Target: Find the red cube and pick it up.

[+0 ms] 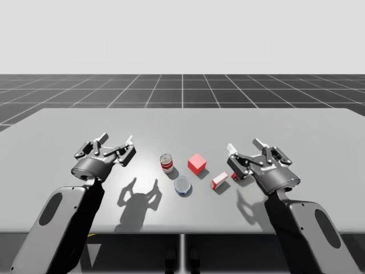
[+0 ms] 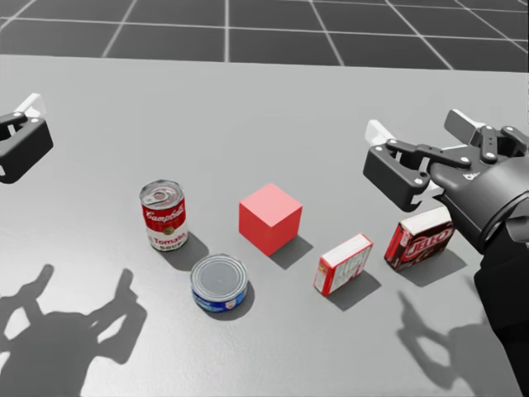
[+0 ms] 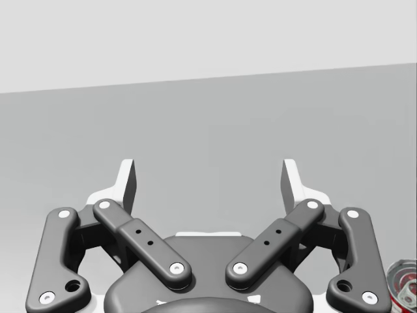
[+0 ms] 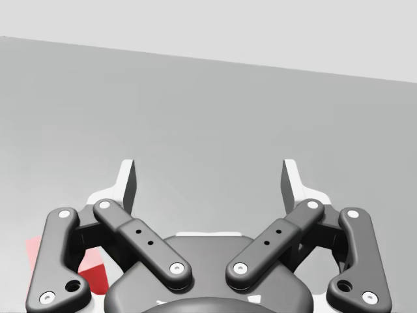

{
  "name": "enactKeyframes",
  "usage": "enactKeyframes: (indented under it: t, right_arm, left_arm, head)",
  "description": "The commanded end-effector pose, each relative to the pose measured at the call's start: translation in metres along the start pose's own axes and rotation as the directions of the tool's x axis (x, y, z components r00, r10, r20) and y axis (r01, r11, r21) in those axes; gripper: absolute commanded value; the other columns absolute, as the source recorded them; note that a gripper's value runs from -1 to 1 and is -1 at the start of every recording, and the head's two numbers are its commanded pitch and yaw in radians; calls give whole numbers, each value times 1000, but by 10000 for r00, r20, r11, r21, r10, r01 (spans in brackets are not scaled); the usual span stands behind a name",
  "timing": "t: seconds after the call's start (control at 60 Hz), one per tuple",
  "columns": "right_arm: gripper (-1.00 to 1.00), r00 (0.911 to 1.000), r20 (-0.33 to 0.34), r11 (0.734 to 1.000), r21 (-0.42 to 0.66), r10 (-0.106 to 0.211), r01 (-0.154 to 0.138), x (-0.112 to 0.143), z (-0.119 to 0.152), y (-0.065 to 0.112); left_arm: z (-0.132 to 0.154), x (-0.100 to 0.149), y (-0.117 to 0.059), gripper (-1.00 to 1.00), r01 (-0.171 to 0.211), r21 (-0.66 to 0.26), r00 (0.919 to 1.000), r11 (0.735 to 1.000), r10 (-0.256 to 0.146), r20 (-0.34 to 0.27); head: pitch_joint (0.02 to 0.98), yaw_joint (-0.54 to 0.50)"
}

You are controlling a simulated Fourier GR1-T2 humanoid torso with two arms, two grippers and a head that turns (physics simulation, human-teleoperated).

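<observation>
The red cube [image 1: 197,164] [image 2: 269,218] rests on the grey table [image 1: 182,123], near the middle, between my two arms. My right gripper [image 1: 244,146] [image 2: 421,126] hovers open to the right of it, above a dark red box [image 2: 419,238]. In the right wrist view the gripper [image 4: 208,179] is open and empty, and a corner of the cube [image 4: 94,279] peeks out beside its linkage. My left gripper [image 1: 117,140] [image 3: 208,179] is open and empty too, well left of the cube.
A red-and-white upright can [image 1: 166,162] [image 2: 164,217] [image 3: 404,287] stands left of the cube. A flat blue can [image 1: 183,185] [image 2: 219,283] lies in front. A small red-and-white box [image 1: 219,181] [image 2: 343,264] sits at the cube's front right.
</observation>
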Motion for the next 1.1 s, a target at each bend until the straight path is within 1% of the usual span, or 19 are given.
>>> enactKeyframes:
  t: [0.017,0.1,0.117,0.183,0.217,0.283,0.3,0.35,0.367,0.45,0.533,0.617,0.7,0.733,0.783,0.833,0.883,0.95,1.1]
  right_arm:
    - [-1000,9966,-815,9874,1584,87,44,-12,-1,18]
    - [-1000,9881,-1523,9690,2466,226,158,-17,-3,22]
    - [-1000,9822,-1858,9598,2796,289,247,-19,-4,23]
    - [-1000,9740,-2194,9511,3087,568,141,-20,-6,24]
    - [-1000,9644,-2581,9422,3334,572,333,-20,-9,25]
    - [-1000,9549,-2837,9377,3470,871,175,-22,-13,26]
    - [-1000,9491,-2988,9345,3558,991,144,-23,-16,27]
    - [-1000,9447,-3076,9323,3616,1133,59,-24,-19,28]
    - [-1000,9411,-3124,9291,3698,1297,-53,-25,-21,29]
    - [-1000,9293,-3411,9205,3908,1419,29,-27,-26,33]
    - [-1000,9172,-3633,9125,4092,1639,-9,-31,-30,38]
    - [-1000,9082,-3805,9027,4302,1742,70,-35,-34,44]
    - [-1000,9038,-3824,9012,4334,1920,-81,-38,-37,49]
    - [-1000,8983,-3891,8992,4372,2041,-150,-41,-41,53]
    - [-1000,8947,-3919,8994,4365,2143,-243,-43,-43,55]
    - [-1000,8889,-4014,8972,4409,2208,-238,-47,-47,59]
    - [-1000,8813,-4049,8974,4388,2436,-464,-51,-52,62]
    - [-1000,8746,-4131,9007,4307,2536,-578,-53,-59,64]
    - [-1000,8601,-4368,9008,4304,2636,-575,-57,-69,71]
  left_arm:
    - [0,-1,-2,-1000,14,-32,10000,10000,-14,-29]
    - [0,-1,-2,-1000,36,-45,10000,10000,-36,-39]
    - [0,-1,-3,-1000,46,-56,10000,10000,-47,-45]
    - [0,-1,-3,-1000,66,-59,10000,10000,-66,-50]
    - [0,-2,-4,-1000,76,-70,10000,9999,-76,-59]
    - [0,-2,-4,-1000,115,-93,9999,9999,-116,-66]
    - [0,-2,-5,-1000,126,-103,9999,9999,-127,-69]
    - [0,-2,-5,-1000,136,-116,9999,9998,-137,-76]
    - [0,-2,-5,-1000,149,-121,9999,9998,-150,-81]
    - [0,-2,-5,-1000,167,-133,9998,9998,-168,-90]
    - [0,-2,-5,-1000,184,-142,9998,9997,-185,-100]
    - [0,-2,-5,-1000,195,-151,9998,9997,-197,-98]
    - [0,-2,-5,-1000,211,-168,9997,9996,-213,-101]
    - [0,-3,-6,-1000,230,-184,9997,9996,-232,-104]
    - [0,-2,-6,-1000,236,-196,9997,9995,-238,-104]
    - [1,-2,-6,-1000,239,-215,9997,9995,-241,-105]
    - [1,-2,-6,-1000,195,-242,9997,9995,-198,-144]
    - [1,-2,-5,-1000,197,-238,9997,9995,-201,-144]
    - [2,-1,-4,-1000,191,-238,9997,9995,-194,-132]
  head:
    - [763,-101]
    - [765,-105]
    - [766,-106]
    - [767,-108]
    - [768,-111]
    - [768,-116]
    - [769,-118]
    - [771,-120]
    - [771,-120]
    - [773,-121]
    - [774,-121]
    - [773,-120]
    - [774,-119]
    - [774,-119]
    - [774,-120]
    - [775,-120]
    - [777,-117]
    - [779,-114]
    - [782,-106]
